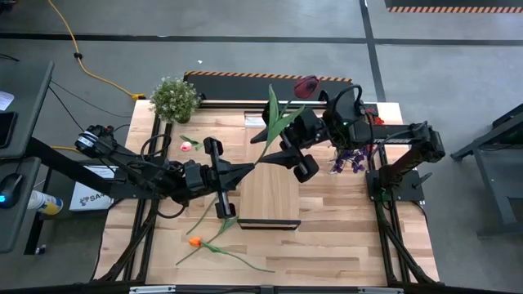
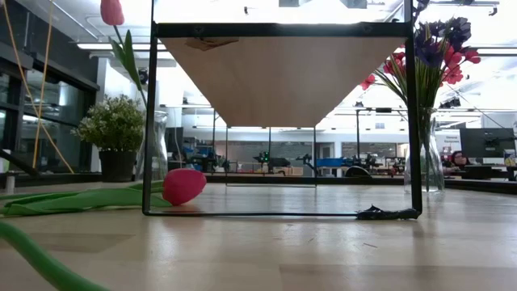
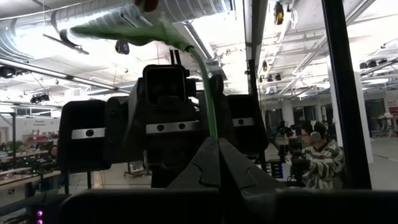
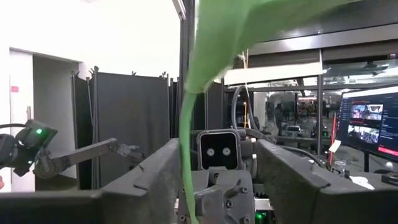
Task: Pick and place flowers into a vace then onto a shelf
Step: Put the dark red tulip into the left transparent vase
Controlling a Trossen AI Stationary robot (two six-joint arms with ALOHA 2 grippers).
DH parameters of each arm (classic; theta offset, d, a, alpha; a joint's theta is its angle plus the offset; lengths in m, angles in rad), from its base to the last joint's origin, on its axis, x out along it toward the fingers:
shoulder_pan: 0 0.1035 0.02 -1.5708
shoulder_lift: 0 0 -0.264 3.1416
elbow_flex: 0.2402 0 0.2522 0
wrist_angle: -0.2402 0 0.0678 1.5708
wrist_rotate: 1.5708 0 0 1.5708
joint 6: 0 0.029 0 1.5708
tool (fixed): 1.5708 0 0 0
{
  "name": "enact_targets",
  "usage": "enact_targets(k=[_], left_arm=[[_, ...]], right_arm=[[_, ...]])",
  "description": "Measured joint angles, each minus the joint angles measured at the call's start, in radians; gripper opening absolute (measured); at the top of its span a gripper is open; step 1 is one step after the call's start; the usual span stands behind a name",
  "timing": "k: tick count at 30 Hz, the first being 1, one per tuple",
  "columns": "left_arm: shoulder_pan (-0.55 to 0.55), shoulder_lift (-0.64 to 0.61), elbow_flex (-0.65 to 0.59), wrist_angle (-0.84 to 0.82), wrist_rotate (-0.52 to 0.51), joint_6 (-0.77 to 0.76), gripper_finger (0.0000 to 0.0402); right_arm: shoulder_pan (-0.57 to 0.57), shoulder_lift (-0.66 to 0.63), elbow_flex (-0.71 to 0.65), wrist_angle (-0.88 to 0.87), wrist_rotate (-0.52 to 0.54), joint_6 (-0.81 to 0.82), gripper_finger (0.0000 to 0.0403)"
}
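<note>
Flower stem (image 1: 276, 122) held mid-air above shelf (image 1: 270, 196); left gripper (image 1: 249, 169) clamped tight on stem's lower end. Right gripper (image 1: 274, 151) straddling same stem, fingers apart. Two flowers on bench (image 1: 343, 237): orange (image 1: 194, 242), pink (image 1: 187, 145).

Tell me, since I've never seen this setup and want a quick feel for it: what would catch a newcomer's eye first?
Probably the two dark arms meeting over the table's middle, just above the shelf: the left gripper is shut on a long green flower stem, with the right gripper facing it around the same stem. Next, the vase of purple and pink flowers at the table's right side, and the orange flower lying flat near the front edge.
</note>
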Motion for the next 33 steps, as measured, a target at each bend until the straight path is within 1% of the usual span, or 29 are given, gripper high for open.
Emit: enact_targets(k=[5,11,12,23,25,28,33], left_arm=[[0.0,0.0,0.0,-0.002,-0.002,0.0,0.0021],[0.001,0.0,0.0,-0.002,-0.004,0.0,0.0021],[0.001,0.0,0.0,-0.002,-0.006,0.0,0.0021],[0.0,0.0,0.0,-0.003,-0.018,0.0,0.0022],[0.0,0.0,0.0,-0.002,-0.032,0.0,0.0035],[-0.001,0.0,0.0,0.0,-0.059,-0.007,0.0071],[-0.002,-0.004,0.0,0.004,-0.073,-0.004,0.011]], right_arm=[[-0.001,0.0,0.0,0.001,0.002,-0.04,0.0127],[-0.001,0.0,0.0,0.001,0.0,-0.091,0.002],[-0.001,0.0,0.0,0.001,-0.003,-0.104,0.0011],[-0.002,-0.001,0.0,-0.001,-0.003,-0.107,0.0002],[-0.002,-0.002,0.0,-0.006,-0.002,-0.107,0.0002],[-0.003,-0.014,0.0,-0.031,0.004,-0.115,0.0001],[-0.01,-0.042,0.047,-0.184,0.017,-0.182,0.0001]])
